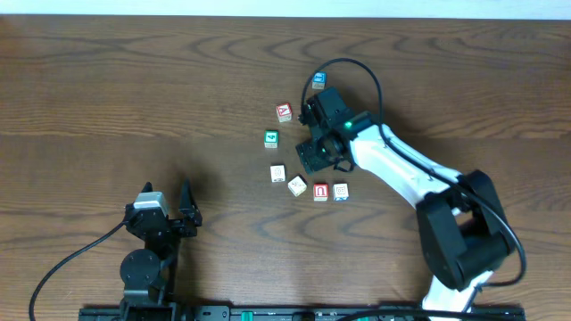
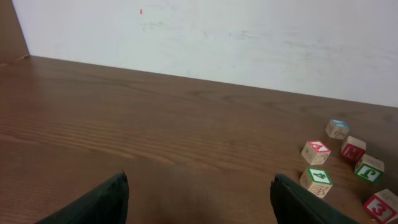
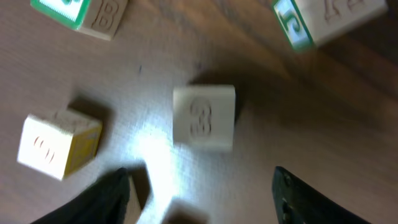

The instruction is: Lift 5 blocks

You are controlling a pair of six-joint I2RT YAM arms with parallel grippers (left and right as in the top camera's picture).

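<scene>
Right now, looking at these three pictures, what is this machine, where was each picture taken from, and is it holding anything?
Two robot arms work at a wooden table. One picture looks down from above; the other two come from cameras on each wrist. The left gripper rests near the front edge, jaws wide, empty. The right gripper hovers over scattered wooden alphabet blocks, jaws apart around nothing; its camera sees a pale block lying on the table below. Nothing is held.

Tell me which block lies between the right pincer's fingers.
The pale cube with a carved "3" on top, centred ahead of the open right pincer. The yellow-sided cube lies off to the side, and the green-edged ones farther away.
</scene>
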